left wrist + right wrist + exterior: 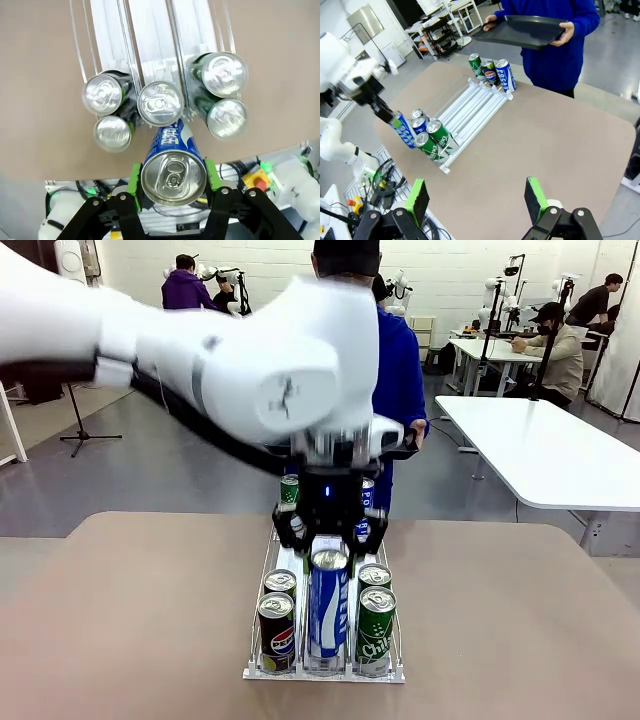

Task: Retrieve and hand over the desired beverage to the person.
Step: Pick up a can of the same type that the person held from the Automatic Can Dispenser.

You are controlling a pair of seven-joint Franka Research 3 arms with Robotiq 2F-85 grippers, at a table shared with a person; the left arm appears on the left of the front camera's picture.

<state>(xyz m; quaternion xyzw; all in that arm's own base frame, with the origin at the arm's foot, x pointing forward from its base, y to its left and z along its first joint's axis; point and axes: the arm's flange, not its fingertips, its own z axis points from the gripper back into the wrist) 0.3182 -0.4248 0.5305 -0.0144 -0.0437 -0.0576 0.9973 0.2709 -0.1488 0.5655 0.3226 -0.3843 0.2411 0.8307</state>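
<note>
- While the left hand [330, 538] is clamping its green pads [134, 179] on both sides of a tall blue can [328, 612] just under the rim, the can is hanging with its long axis close to vertical, its silver top facing up.
- In the left wrist view the can's top is facing the lens and its blue body is running away toward 12 o'clock.
- That can is held in the air at the robot's end of the clear rack [322, 676], in line with the middle lane.
- Two Pepsi cans [277, 630] are standing in the lane at its 9 o'clock and two green cans [376, 628] in the lane at its 3 o'clock; another can [160, 103] is waiting behind it in the middle lane.
- Three more cans [490, 71] are standing at the rack's far end, toward 12 o'clock.
- Beyond the worktop [130, 620], the person [555, 45] is holding a black tray [520, 30] in both hands.
- In its own wrist view the right hand [477, 200] is hanging over the worktop with its fingers wide apart, gripping nothing.
</note>
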